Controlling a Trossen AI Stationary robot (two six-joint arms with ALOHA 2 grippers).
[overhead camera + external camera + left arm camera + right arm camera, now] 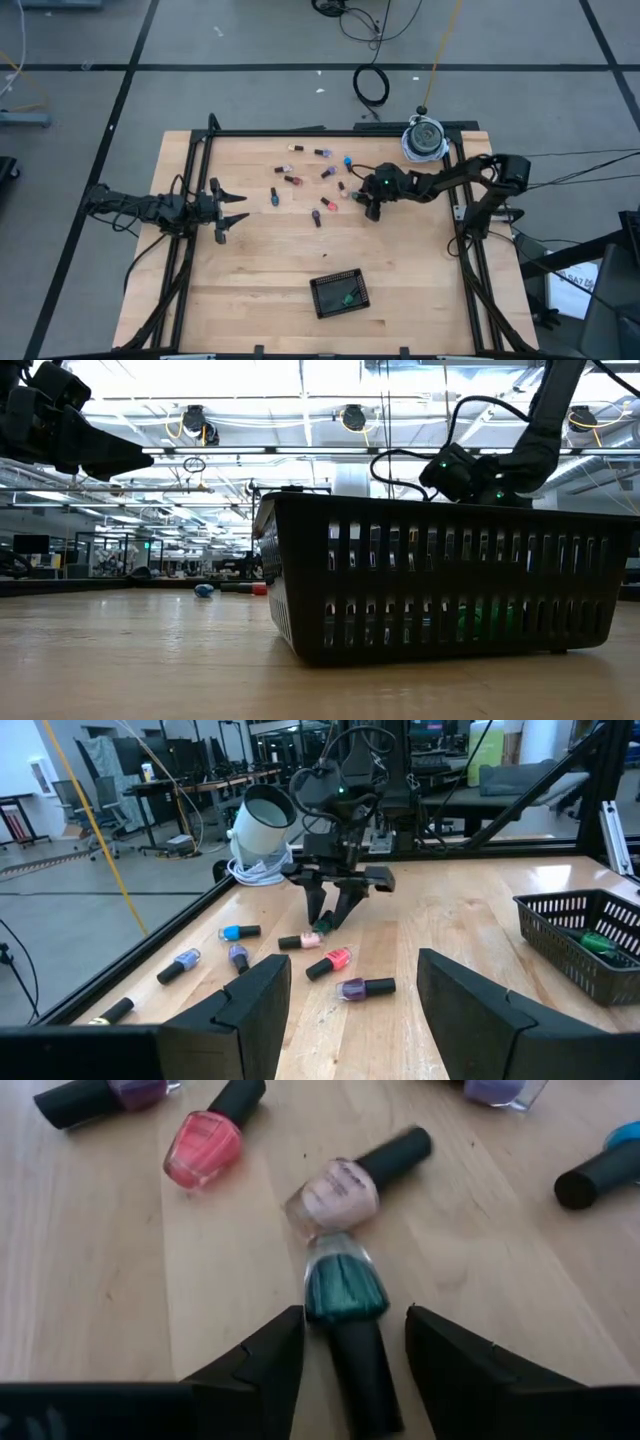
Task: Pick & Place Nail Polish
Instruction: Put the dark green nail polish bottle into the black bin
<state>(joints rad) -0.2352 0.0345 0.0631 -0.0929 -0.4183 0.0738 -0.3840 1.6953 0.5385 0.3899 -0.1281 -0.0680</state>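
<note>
Here the right gripper (345,1345) stands low over the worktop (280,270), right of centre in the high view, its fingers spread on either side of a green nail polish bottle (346,1295) lying on its side, not yet clenched on it. A pale pink bottle (340,1190) touches the green one's base; a red bottle (203,1148) lies just beside. Other bottles (305,185) lie scattered across the upper middle of the frame. Bare wood spreads below them to the black basket (340,292) at lower centre, which holds one green bottle (347,298). The left gripper (232,207) hangs released at the left edge.
</note>
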